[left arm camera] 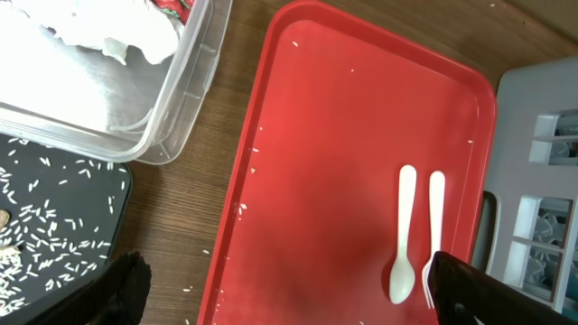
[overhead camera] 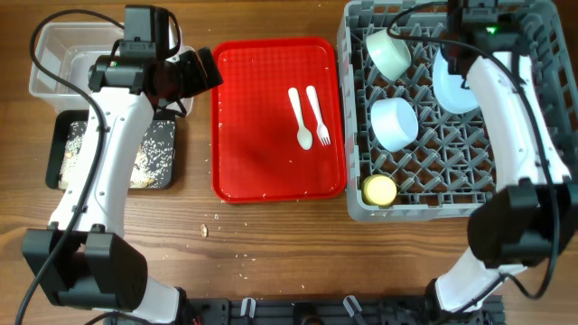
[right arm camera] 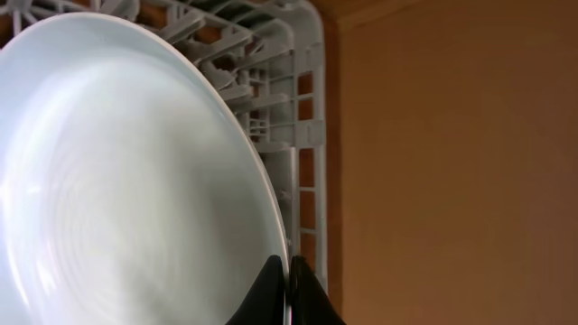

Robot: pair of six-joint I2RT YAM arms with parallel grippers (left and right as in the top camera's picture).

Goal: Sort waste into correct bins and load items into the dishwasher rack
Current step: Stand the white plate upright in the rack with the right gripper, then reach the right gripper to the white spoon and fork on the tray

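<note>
My right gripper (right arm camera: 289,287) is shut on the rim of the pale blue plate (right arm camera: 126,181), which stands on edge in the grey dishwasher rack (overhead camera: 361,171) at the back right (overhead camera: 452,83). Two pale bowls (overhead camera: 388,52) (overhead camera: 395,123) and a yellow cup (overhead camera: 379,190) sit in the rack. My left gripper (left arm camera: 289,298) is open and empty above the back left part of the red tray (left arm camera: 343,135). A white spoon (left arm camera: 402,230) and fork (left arm camera: 436,212) lie on the tray. The clear tub (left arm camera: 185,99) holds the white tissue (left arm camera: 108,27) and red wrapper (left arm camera: 172,9). The black tray (left arm camera: 54,208) holds rice crumbs.
The red tray (overhead camera: 244,162) lies between the two bins and the rack. The clear tub (overhead camera: 45,68) is behind the black tray (overhead camera: 56,149) at the left. A few crumbs (overhead camera: 204,231) lie on the wooden table in front of the red tray.
</note>
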